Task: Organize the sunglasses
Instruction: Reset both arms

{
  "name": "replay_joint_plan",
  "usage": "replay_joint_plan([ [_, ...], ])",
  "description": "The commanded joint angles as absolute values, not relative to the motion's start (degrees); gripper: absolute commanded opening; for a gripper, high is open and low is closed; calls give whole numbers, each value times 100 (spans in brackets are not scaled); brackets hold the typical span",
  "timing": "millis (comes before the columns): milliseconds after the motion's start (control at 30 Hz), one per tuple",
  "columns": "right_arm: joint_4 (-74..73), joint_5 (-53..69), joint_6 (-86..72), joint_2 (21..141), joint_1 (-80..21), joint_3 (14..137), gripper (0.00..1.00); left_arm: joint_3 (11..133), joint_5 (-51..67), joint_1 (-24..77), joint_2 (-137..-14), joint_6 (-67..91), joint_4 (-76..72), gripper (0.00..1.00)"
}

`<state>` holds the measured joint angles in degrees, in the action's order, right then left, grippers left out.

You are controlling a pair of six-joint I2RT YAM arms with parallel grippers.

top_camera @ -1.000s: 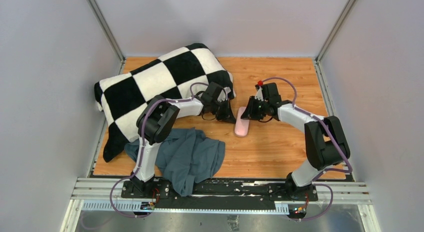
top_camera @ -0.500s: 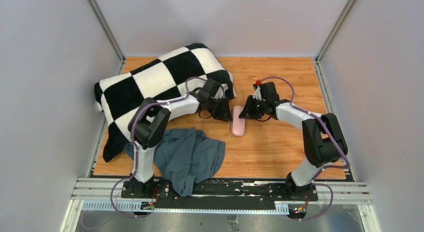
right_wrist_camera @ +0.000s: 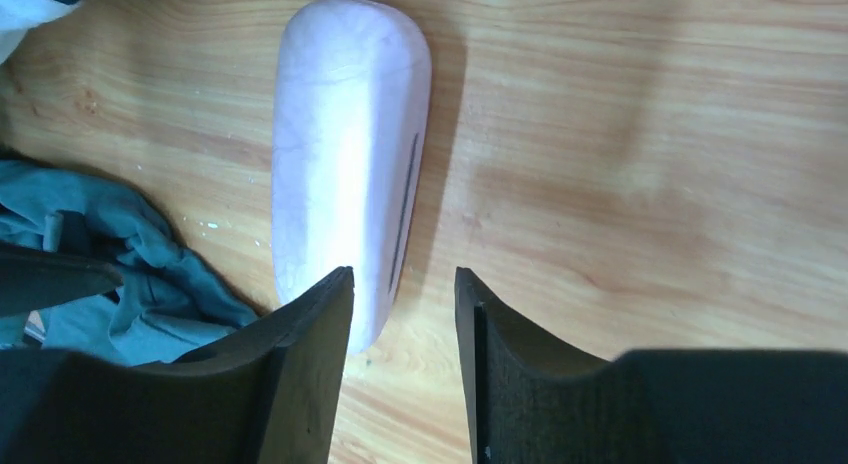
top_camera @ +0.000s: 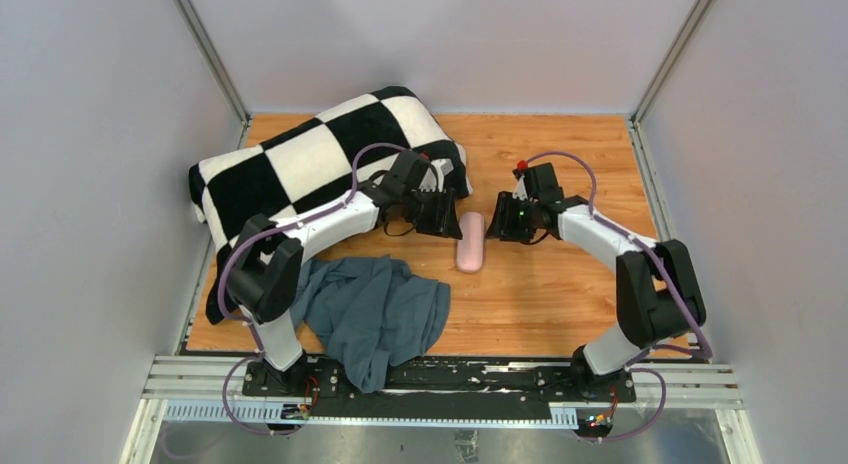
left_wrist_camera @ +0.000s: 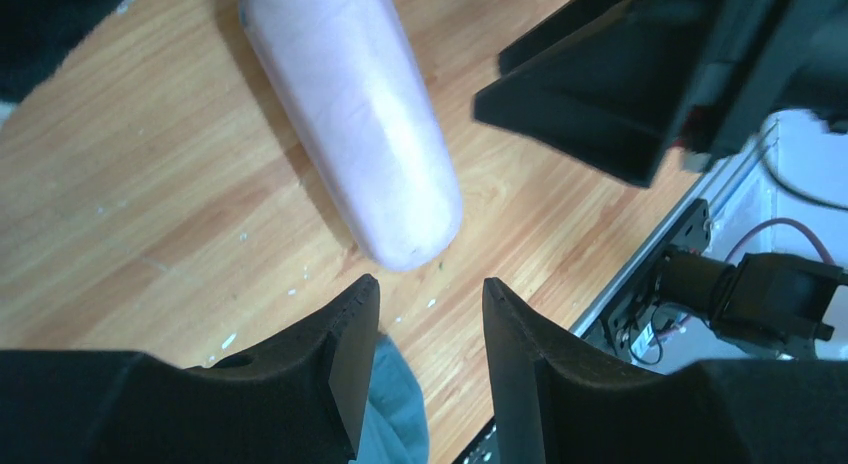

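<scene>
The sunglasses are not visible in any view. A closed pink glasses case [top_camera: 469, 241] lies on the wooden table between the two grippers; it also shows in the left wrist view [left_wrist_camera: 350, 114] and the right wrist view [right_wrist_camera: 345, 164]. My left gripper [top_camera: 443, 216] is open and empty just left of the case; its jaws [left_wrist_camera: 428, 289] hover above the table near one end of the case. My right gripper [top_camera: 500, 222] is open and empty just right of the case; in its wrist view [right_wrist_camera: 402, 279] the left finger overlaps the case's near end.
A black-and-white checkered blanket [top_camera: 300, 174] is heaped at the back left. A crumpled teal-grey cloth [top_camera: 380, 309] lies at the front left and shows in the right wrist view [right_wrist_camera: 110, 264]. Grey walls enclose the table [top_camera: 560, 304].
The pink case has slid left and turned more upright. The left gripper has risen; the right gripper has stayed beside the case.
</scene>
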<state>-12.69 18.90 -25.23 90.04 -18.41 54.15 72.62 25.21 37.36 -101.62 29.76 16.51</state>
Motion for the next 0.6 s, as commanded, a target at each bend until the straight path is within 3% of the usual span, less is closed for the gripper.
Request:
replay_joint_plan([
  [0,-2128,1194,-2225,8083,-1931,5512,51,7066,2309,3769,-9525,2660,2039,48],
  [133,-2951,333,-1971,7220,-1925,5764,61,6979,1935,3757,-8843,2409,2410,48],
  [300,-3806,-1295,-1849,6113,-1920,5992,65,6726,1432,3757,-7776,2142,2671,48],
  [367,-3985,-1783,-1814,5745,-1924,5973,72,6591,1168,3757,-7319,2064,2749,48],
  [567,-4243,-2590,-1946,4798,-1920,5531,73,5883,39,3753,-6017,1984,2921,53],
])
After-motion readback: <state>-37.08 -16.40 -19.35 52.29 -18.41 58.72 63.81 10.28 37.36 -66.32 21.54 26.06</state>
